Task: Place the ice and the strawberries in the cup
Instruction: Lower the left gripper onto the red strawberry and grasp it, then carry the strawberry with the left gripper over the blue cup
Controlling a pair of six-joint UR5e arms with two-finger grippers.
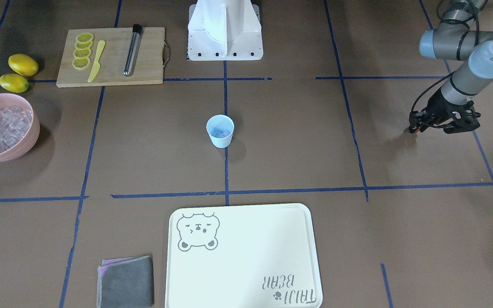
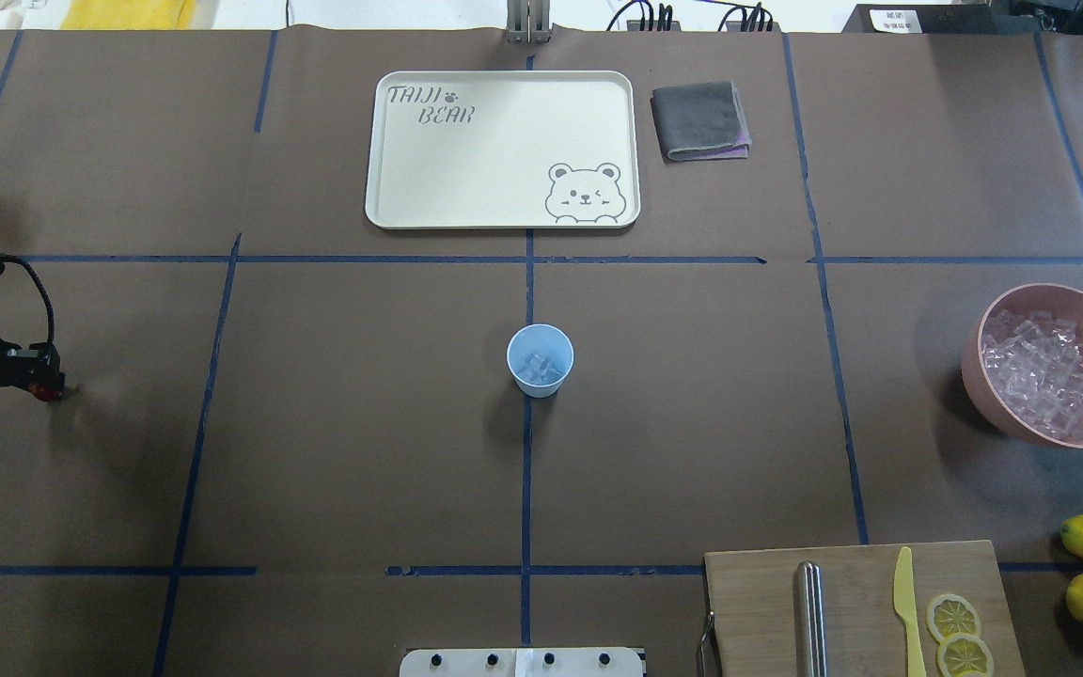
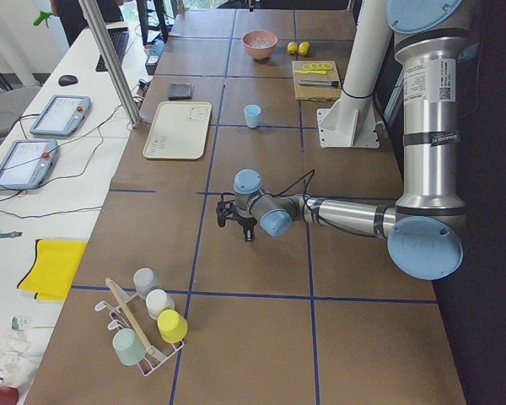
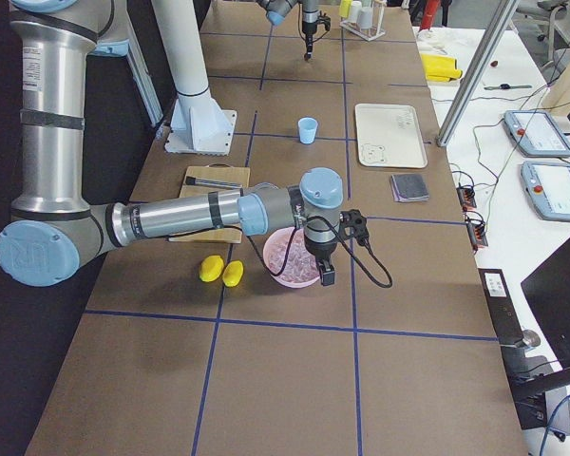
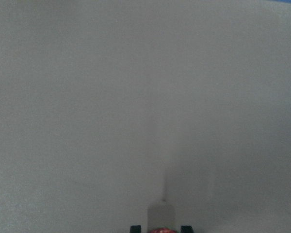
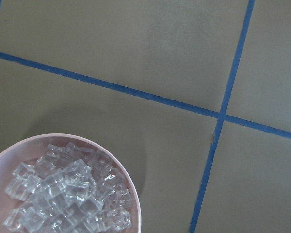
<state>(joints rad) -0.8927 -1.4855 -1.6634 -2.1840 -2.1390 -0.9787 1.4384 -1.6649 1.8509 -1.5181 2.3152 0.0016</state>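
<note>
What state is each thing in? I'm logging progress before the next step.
cup: upright, ice inside.
pink bowl: upright, full of ice.
left gripper: shut on strawberry, low over table.
right gripper: near pink bowl; open or shut unclear.
cloth: folded.

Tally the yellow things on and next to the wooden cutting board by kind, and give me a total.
Whole lemons: 2
Lemon slices: 4
Yellow knife: 1
Total: 7
</note>
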